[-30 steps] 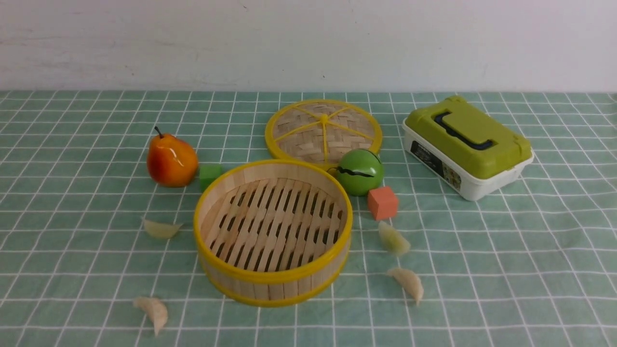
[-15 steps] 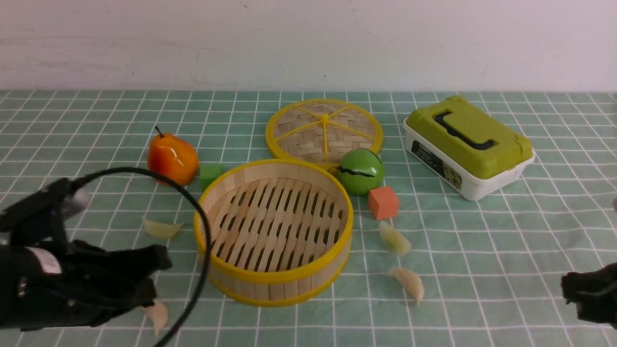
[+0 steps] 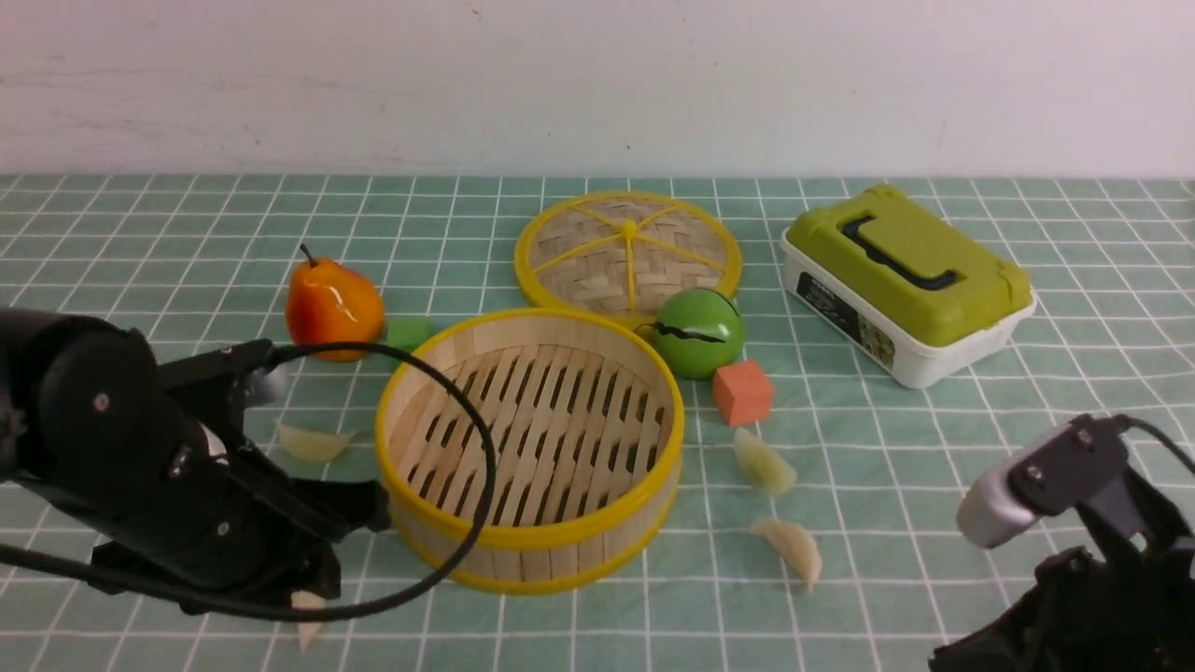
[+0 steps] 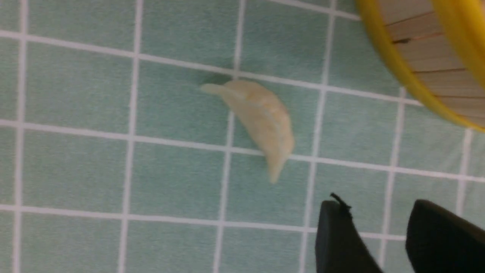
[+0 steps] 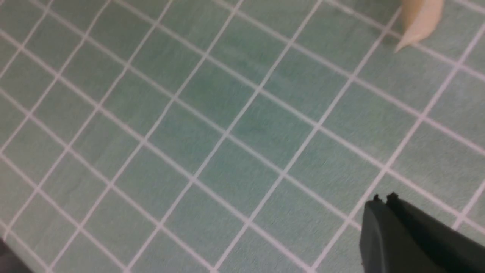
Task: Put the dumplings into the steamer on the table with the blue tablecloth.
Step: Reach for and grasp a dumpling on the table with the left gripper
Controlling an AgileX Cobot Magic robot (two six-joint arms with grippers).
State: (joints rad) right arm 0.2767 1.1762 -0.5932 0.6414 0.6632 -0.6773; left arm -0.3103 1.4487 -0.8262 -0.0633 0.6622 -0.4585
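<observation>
Left tool (image 4: pixel 377 212) parted, right tool (image 5: pixel 383 201) closed, four dumplings (image 3: pixel 764 464) on tablecloth (image 3: pixel 934 448), one steamer (image 3: pixel 527 539), two cubes (image 3: pixel 742 392)

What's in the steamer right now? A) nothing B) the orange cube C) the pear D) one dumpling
A: the steamer shows only its bare slatted floor, and the dumplings lie outside it on the tablecloth.

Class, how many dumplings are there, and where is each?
4 dumplings, none in the steamer. Left of it: one in the open, one partly hidden under the left arm. Right of it: one, another nearer the camera.
</observation>
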